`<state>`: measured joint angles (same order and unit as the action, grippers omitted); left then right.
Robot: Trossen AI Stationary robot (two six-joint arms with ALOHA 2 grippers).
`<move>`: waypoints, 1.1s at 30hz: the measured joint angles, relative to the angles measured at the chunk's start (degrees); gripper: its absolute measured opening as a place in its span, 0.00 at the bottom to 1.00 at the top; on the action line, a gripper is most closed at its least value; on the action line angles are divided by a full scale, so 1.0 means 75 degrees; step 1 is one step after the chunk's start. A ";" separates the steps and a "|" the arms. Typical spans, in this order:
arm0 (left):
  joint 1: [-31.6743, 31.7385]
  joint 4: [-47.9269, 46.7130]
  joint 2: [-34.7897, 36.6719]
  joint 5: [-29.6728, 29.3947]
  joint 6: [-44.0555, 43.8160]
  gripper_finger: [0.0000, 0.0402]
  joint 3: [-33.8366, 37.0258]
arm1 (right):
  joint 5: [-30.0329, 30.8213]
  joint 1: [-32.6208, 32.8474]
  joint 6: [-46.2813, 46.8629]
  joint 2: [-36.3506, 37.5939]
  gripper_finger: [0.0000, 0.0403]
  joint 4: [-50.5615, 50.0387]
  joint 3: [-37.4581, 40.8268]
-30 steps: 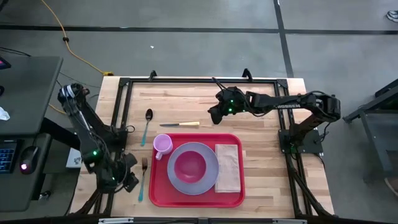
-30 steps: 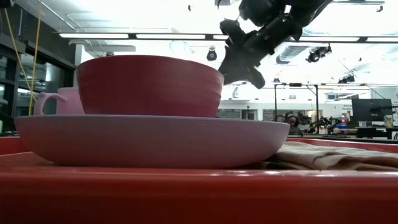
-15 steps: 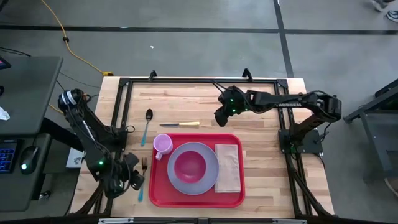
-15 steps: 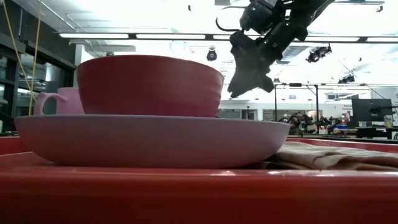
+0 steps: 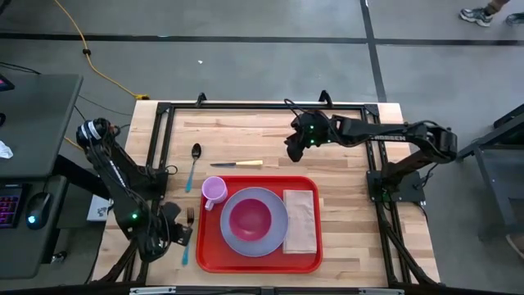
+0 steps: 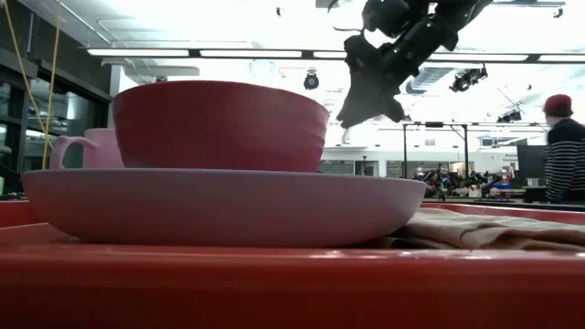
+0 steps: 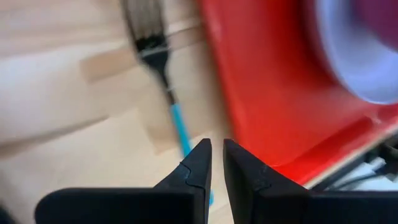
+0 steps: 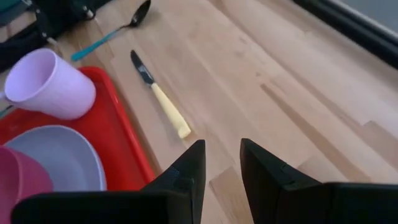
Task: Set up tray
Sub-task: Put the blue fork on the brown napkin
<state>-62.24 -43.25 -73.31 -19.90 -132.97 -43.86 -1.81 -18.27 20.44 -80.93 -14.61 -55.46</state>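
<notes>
The red tray (image 5: 209,250) lies at the table's near middle. It bears a lilac plate (image 5: 277,233) with a red bowl (image 5: 250,217) in it, a lilac cup (image 5: 214,190) and a tan napkin (image 5: 300,221). A teal-handled fork (image 7: 163,68) lies on the wood just left of the tray. My left gripper (image 7: 216,155) hovers over the fork's handle, shut but for a slit, holding nothing. A knife (image 8: 163,102) and a spoon (image 5: 194,166) lie beyond the tray. My right gripper (image 8: 222,152) hangs open above the wood, right of the knife.
A black frame (image 5: 262,106) borders the table's far and side edges. Bare wood (image 5: 352,213) shows right of the tray. A person (image 6: 562,151) stands in the room beyond the table.
My left gripper has sunk a little over the fork and rolled about its own line. My right gripper has drawn away from the knife toward the table's right edge and turned slightly. The tableware has kept still.
</notes>
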 joint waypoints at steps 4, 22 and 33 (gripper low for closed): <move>0.0000 0.0071 -0.0359 0.0377 -0.0713 0.18 0.0000 | 0.0008 -0.0071 -0.0002 0.0269 0.19 -0.0026 0.0000; 0.1222 0.0358 -0.0987 0.0400 0.0690 0.18 0.0006 | 0.0013 -0.0118 -0.0014 0.1353 0.19 -0.0531 0.0000; 0.1201 0.0081 -0.1011 0.1517 0.0239 0.45 0.0006 | 0.0191 -0.0118 -0.0030 0.1566 0.19 -0.0851 0.0000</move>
<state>-53.23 -42.64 -80.89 -8.52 -131.19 -43.81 -0.38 -19.16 20.21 -69.19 -20.99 -55.46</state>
